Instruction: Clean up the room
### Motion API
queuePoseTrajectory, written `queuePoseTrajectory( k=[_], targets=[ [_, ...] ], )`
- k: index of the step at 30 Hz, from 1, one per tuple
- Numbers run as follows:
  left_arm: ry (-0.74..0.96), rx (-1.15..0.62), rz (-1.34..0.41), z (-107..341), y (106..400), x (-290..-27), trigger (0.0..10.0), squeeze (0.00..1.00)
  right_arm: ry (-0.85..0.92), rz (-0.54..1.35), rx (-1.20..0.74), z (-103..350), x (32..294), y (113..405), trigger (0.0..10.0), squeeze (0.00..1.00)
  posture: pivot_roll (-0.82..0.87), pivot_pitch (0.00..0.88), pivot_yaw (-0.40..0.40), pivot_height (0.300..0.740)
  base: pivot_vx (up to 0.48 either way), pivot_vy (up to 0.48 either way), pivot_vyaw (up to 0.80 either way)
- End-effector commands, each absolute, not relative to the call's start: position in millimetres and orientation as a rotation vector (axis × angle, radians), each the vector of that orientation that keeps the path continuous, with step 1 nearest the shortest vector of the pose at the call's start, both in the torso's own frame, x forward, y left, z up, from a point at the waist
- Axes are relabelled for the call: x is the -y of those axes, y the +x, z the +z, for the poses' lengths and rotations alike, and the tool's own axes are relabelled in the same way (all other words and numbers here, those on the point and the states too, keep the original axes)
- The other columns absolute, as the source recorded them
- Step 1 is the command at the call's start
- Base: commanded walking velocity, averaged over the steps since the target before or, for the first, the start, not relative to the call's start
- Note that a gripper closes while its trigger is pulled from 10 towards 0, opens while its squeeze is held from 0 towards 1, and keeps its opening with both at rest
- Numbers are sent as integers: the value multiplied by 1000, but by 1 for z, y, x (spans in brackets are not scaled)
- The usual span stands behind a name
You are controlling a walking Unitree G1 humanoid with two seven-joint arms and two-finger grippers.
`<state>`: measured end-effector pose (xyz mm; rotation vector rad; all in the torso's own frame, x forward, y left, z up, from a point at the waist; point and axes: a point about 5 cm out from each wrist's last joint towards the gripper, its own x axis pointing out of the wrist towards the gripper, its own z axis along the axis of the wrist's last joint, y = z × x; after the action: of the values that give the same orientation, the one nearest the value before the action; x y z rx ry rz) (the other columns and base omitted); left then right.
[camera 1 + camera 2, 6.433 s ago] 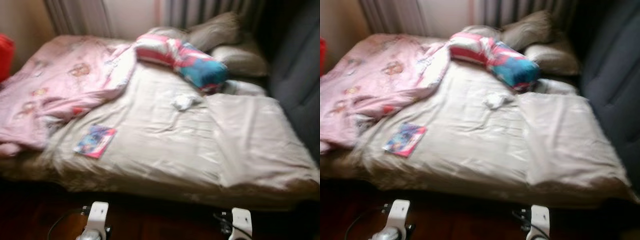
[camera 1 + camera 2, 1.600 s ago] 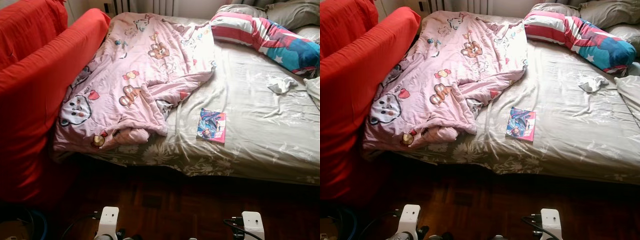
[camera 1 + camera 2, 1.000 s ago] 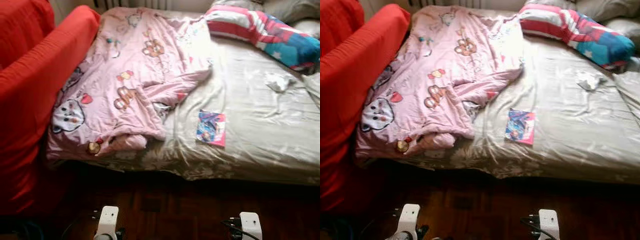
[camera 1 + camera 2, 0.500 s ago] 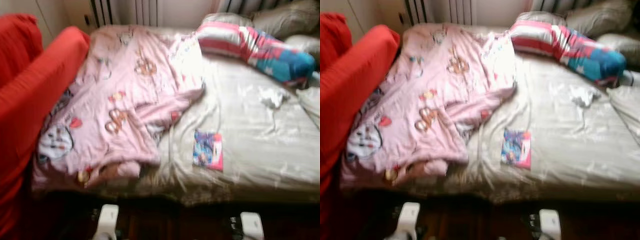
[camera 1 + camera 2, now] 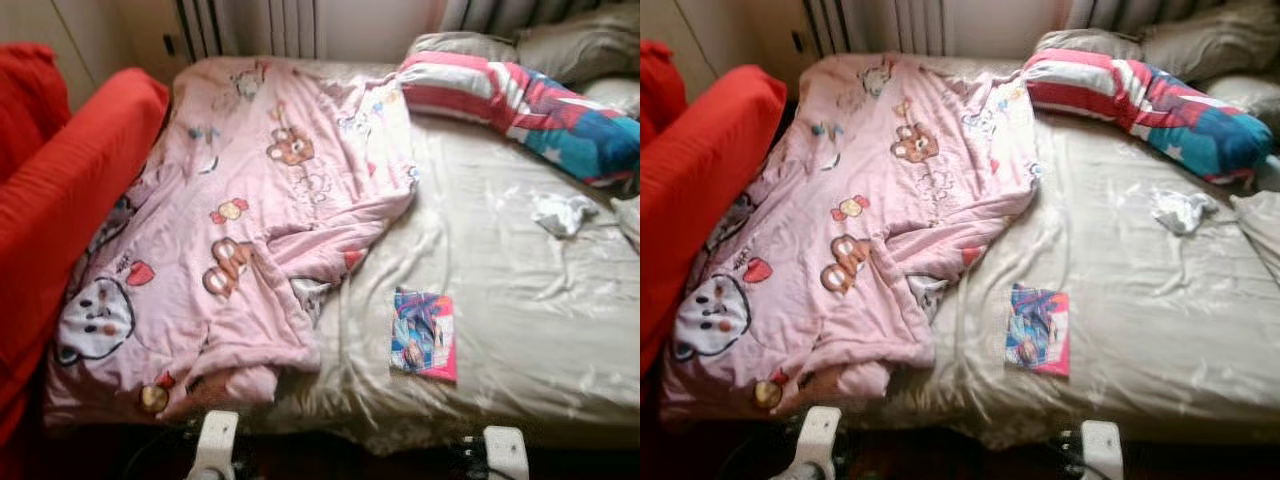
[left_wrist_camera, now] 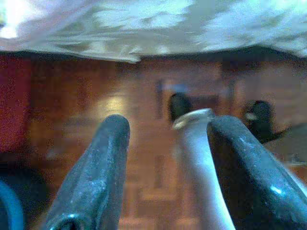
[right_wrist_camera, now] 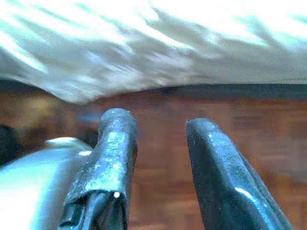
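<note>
Left gripper (image 6: pixel 163 143) and right gripper (image 7: pixel 158 143): fingers apart, empty, hanging low over the wood floor (image 7: pixel 163 110) at the bed's (image 5: pixel 540 340) edge.
Nothing is in reach yet; the pink quilt (image 5: pixel 240 220) lies bunched leftward, while the magazine (image 5: pixel 425 334) and crumpled cloth (image 5: pixel 563 213) rest loose on the sheet, awaiting pickup.

The bed (image 5: pixel 520 300) runs off the right edge, its head end out of frame. Left of the bed, the red sofa (image 5: pixel 70 190) is cropped by the left edge. The pink blanket (image 5: pixel 230 220) buries the bed's left half. On the bed, the book (image 5: pixel 1038 328) cover is too blurred to read, and the white cloth (image 5: pixel 563 213) beyond it is too small to identify. At the bed's far side, grey pillows (image 5: pixel 575 45) are cut by the top edge.
</note>
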<state>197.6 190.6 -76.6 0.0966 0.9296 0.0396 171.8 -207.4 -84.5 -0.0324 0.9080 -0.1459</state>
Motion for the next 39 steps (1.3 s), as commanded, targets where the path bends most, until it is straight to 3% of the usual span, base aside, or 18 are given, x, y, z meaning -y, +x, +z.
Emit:
queuePoseTrajectory(
  k=[1, 17, 39],
  targets=[
    [83, -958, 29, -81, 192, -185, 10000, 0, -39, -172, -937, -87, 216, 162, 10000, 0, -107, 186, -16, 740, 0, 0, 0],
    [90, -947, 17, -79, 194, -185, 10000, 0, -27, -178, -921, -86, 218, 163, 10000, 0, -106, 197, -14, 740, 0, 0, 0],
    [95, -927, 11, -78, 198, -183, 10000, 0, -16, -197, -928, -87, 224, 158, 10000, 0, -109, 202, -18, 740, 0, -284, 0]
  ],
)
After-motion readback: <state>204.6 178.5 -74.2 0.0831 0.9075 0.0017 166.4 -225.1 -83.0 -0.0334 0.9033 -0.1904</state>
